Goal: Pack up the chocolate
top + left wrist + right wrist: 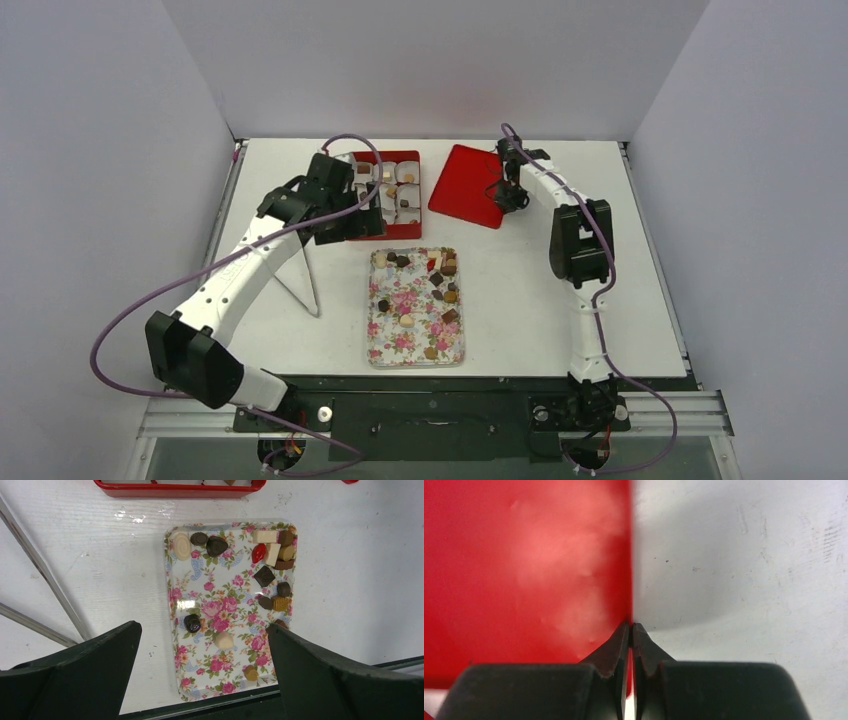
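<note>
Your white table (600,300) carries everything, with the floral tray (395,345) lying lengthwise at its middle, just ahead of the arm bases. Take that tray as your marker.

The red box (417,200) sits just beyond the tray's far left corner, apart from it. White paper cups (407,190) fill its compartments, and several of them hold a brown piece.

The red lid (460,185) lies beyond the tray's far right corner, beside the box.

Your left gripper (366,218) hangs over the edge of the box nearest the tray. Its jaws are spread wide with nothing between them, and its wrist camera looks down on the whole tray.

Your right gripper (631,626) is at the lid's right edge, well beyond the tray. Its jaws are pressed together with the red edge pinched between them.

Most of the chocolate (217,545) is loose on the tray. Pieces cluster along its far edge and down its right side, and a few single pieces lie toward the middle and the near end.
</note>
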### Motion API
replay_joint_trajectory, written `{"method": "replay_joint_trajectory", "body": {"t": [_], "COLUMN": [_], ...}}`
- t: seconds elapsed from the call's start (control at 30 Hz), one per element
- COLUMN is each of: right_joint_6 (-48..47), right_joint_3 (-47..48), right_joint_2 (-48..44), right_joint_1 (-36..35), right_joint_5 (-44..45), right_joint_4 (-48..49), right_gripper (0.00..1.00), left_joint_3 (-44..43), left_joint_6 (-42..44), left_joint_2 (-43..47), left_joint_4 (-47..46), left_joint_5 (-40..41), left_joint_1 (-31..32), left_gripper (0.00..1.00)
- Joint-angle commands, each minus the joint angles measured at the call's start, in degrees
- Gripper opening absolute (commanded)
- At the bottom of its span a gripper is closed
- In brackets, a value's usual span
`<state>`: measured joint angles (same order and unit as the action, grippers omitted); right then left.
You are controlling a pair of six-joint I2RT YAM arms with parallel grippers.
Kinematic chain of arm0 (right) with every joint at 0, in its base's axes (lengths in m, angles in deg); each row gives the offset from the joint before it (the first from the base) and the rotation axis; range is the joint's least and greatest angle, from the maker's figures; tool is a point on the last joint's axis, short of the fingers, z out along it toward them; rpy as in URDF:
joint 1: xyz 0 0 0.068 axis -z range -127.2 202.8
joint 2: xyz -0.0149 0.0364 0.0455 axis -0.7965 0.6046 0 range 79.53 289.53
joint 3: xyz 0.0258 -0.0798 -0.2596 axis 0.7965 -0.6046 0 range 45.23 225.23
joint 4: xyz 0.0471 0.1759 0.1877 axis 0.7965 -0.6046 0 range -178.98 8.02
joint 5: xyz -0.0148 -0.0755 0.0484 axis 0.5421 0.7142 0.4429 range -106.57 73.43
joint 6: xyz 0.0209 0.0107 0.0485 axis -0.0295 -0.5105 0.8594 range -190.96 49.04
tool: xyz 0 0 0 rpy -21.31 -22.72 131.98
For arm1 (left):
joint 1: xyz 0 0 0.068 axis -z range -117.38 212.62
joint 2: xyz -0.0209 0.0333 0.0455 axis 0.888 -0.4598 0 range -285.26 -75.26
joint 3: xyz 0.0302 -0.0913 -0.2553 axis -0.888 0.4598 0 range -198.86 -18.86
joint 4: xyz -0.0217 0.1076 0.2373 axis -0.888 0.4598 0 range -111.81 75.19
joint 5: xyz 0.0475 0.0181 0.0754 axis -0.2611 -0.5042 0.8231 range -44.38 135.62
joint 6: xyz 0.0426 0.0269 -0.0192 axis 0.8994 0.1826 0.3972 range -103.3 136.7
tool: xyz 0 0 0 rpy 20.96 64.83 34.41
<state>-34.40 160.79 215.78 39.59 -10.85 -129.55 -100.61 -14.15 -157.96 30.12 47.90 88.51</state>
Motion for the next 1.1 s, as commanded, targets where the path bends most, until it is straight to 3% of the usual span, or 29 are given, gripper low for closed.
{"method": "replay_joint_trajectory", "body": {"t": [0.0,0.4,1.07], "right_joint_6": [0.1,2.4,5.0], "right_joint_3": [-4.1,-16.8,-44.4], "right_joint_2": [-2.6,-16.4,-41.2], "right_joint_1": [0.4,0.3,1.7], "right_joint_5": [3.3,0.3,-7.4], "right_joint_4": [2.9,8.8,17.0], "right_gripper": [0.0,0.0,0.0], "left_joint_3": [3.5,6.8,-15.6], "left_joint_6": [-0.8,-4.5,-8.4], "left_joint_2": [3.9,2.5,-24.3], "left_joint_4": [-8.6,-17.5,-20.5], "left_joint_5": [-1.3,-1.3,-9.0], "left_joint_1": [1.8,5.0,6.5], "left_gripper": [0.99,1.0,0.92]}}
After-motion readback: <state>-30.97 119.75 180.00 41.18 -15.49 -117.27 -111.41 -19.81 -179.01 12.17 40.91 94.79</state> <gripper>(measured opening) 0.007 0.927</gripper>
